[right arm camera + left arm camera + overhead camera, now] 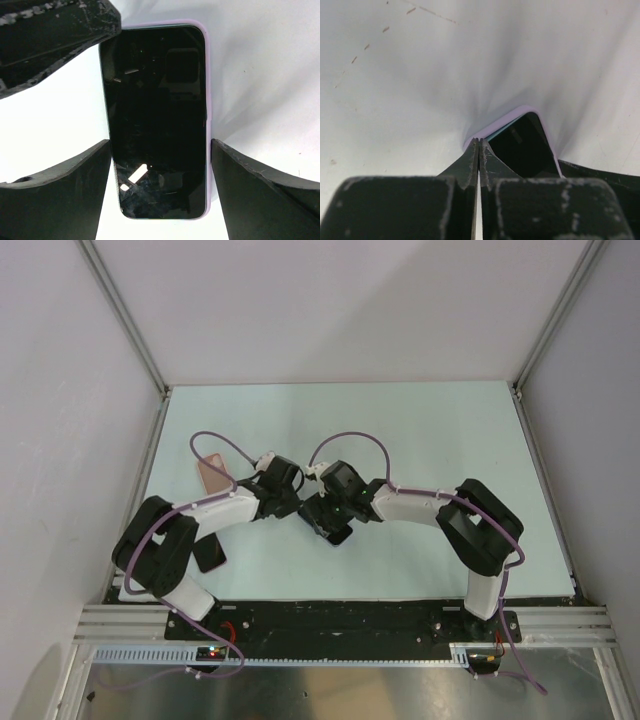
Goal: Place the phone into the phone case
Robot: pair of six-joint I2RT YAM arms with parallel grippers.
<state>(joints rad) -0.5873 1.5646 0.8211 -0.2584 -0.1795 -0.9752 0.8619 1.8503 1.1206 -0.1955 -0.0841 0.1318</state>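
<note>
Right wrist: phone (157,125) lengthwise between spread jaws

No legible text or markings

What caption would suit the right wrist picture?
Black phone with a pale lilac rim lies between the right arm's open fingers, the left fingers at its far corner.

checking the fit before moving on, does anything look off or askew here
The phone shows a pale case rim along its top and right edges but none on the left, so it may sit unevenly. The shut left gripper is at its corner. A salmon-pink shell lies apart beside the left arm.
</note>
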